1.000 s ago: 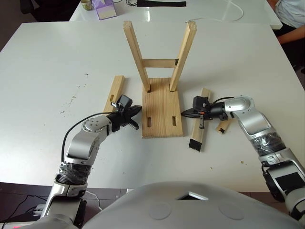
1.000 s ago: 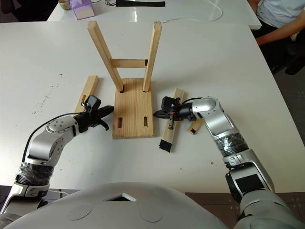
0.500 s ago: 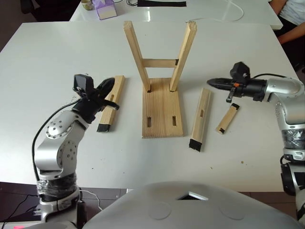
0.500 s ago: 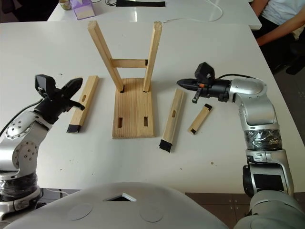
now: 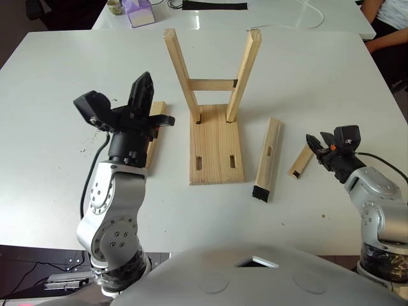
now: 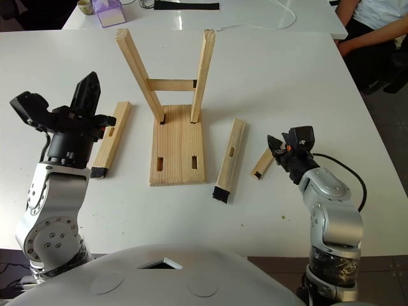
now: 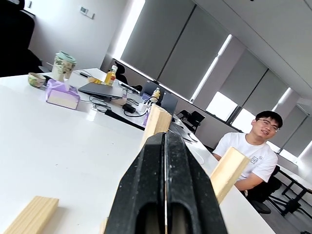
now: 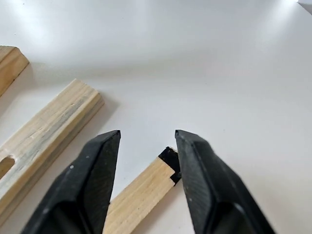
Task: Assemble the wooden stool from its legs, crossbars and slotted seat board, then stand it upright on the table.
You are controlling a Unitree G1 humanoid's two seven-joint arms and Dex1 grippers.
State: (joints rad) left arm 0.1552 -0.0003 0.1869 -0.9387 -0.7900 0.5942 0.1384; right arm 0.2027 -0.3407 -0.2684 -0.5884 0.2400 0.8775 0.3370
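Observation:
The slotted seat board [image 5: 217, 156] lies flat mid-table. Two legs stand in its far slots, joined by a crossbar [image 5: 213, 83]. One loose leg [image 6: 111, 137] lies left of the board, another loose leg [image 5: 268, 157] right of it. A short crossbar [image 5: 299, 162] lies further right. My left gripper [image 5: 143, 83] is shut and empty, raised above the left loose leg with its fingertips pointing forward; the left wrist view shows its closed fingers [image 7: 146, 195]. My right gripper [image 5: 317, 141] is open just right of the short crossbar, whose black-tipped end [image 8: 168, 158] lies below its spread fingers.
A purple tissue box [image 5: 139, 11], a cup [image 5: 115, 6] and a black strip [image 5: 213, 5] sit on the far table behind. A white cable [image 5: 312, 19] lies at the back right. Bare white tabletop [image 5: 64, 95] stretches left and in front of the board.
Both arms pulled away from the board. The left gripper rose off the table and now points forward. The right gripper swung out, then came back low beside the short crossbar.

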